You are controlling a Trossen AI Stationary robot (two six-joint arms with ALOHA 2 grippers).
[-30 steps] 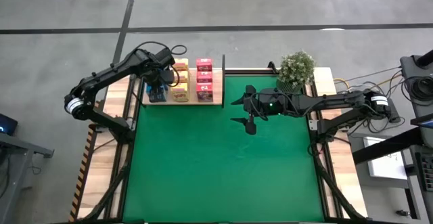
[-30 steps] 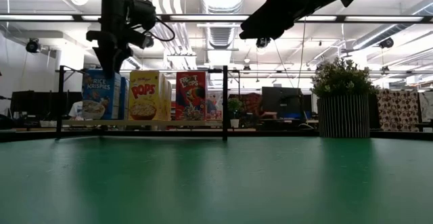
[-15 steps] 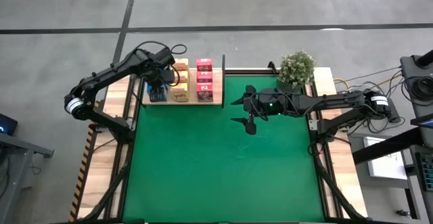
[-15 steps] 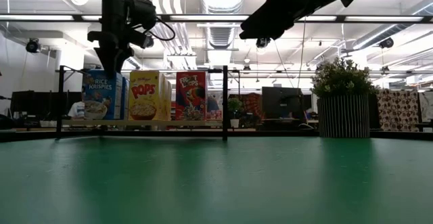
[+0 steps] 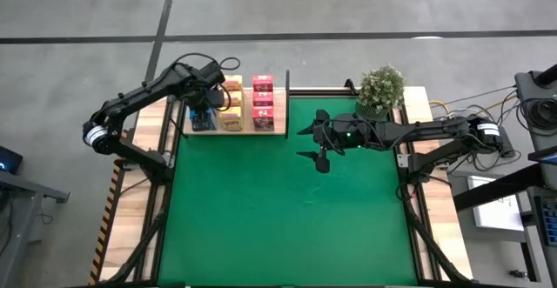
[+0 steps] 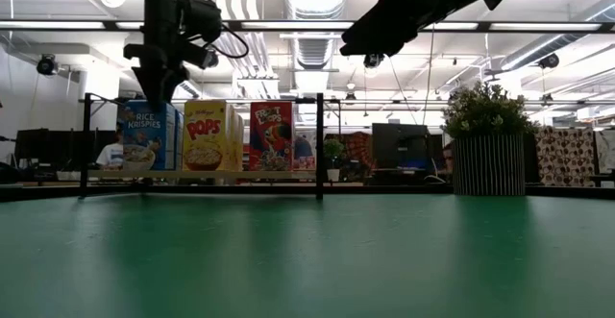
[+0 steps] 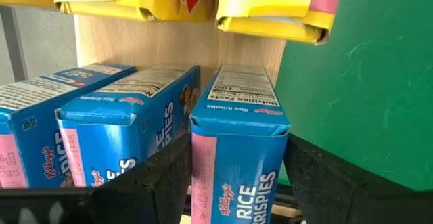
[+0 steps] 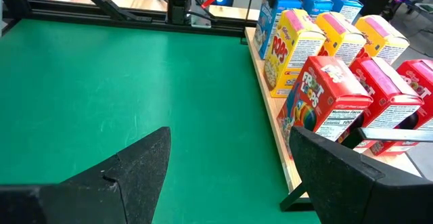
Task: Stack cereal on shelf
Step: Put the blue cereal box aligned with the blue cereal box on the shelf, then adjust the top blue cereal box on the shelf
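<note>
**A:** Where does the cereal stand?

**B:** All of it is on the shelf (image 5: 235, 130), the light-wood board at the far left corner of the green mat (image 5: 287, 210). From above there are three rows: blue boxes (image 5: 202, 121) on the left, yellow boxes (image 5: 231, 105) in the middle, pink boxes (image 5: 263, 101) on the right. From counter height the front of each row reads as a blue Rice Krispies box (image 6: 145, 135), a yellow Pops box (image 6: 207, 135) and a red-fronted box (image 6: 272, 135), all upright between the black posts (image 6: 319, 145).

**A:** And the left pincer (image 5: 205, 107)?

**B:** It hangs over the blue row. Its wrist camera looks down on the front blue box (image 7: 238, 149), with one dark finger (image 7: 162, 176) on each side of it. The fingers bracket the box closely, but I cannot tell whether they press on it or stand just clear.

**A:** The box itself?

**B:** Upright, its base on the board, beside two more blue boxes (image 7: 125, 132) in the same row.

**A:** The right pincer (image 5: 313, 144)?

**B:** It hovers above the mat, near the shelf's right end, fingers spread wide apart and holding nothing. Its camera looks across the mat at the rows of boxes (image 8: 318, 95).

**A:** Anything else on the counter?

**B:** A potted plant (image 5: 381, 90) at the far right corner of the mat.
</note>
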